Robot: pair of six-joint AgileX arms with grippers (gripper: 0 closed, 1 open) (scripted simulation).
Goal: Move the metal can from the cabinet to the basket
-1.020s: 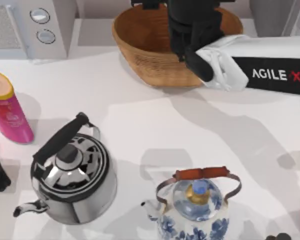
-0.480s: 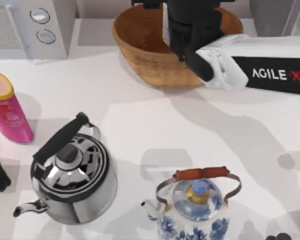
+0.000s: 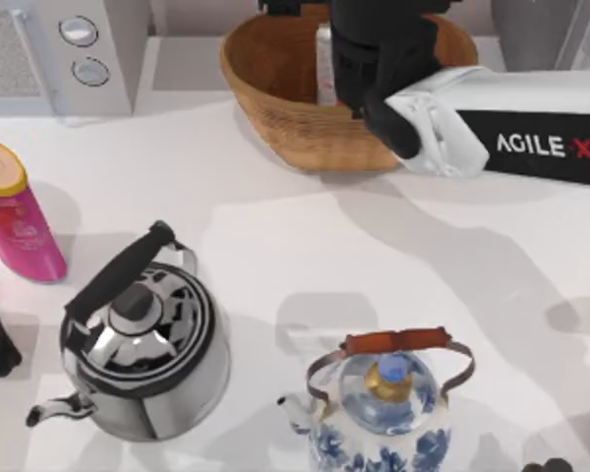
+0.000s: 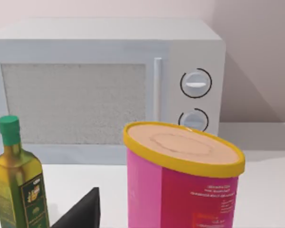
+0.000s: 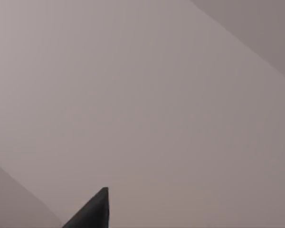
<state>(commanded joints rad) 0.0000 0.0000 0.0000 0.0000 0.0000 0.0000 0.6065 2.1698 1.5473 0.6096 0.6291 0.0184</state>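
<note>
Right gripper (image 3: 359, 59) hangs over the wicker basket (image 3: 275, 108), the metal can (image 3: 324, 64) just beside it inside the bowl; whether its fingers grip or are spread I cannot tell.

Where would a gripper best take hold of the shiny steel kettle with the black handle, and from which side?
Probably by the black handle of the steel kettle, coming from above. The handle arches high over the lid and runs diagonally in the top view, with clear space beneath it, so the fingers should close across its width. The rounded, polished body looks too wide and slippery to pinch.
</note>
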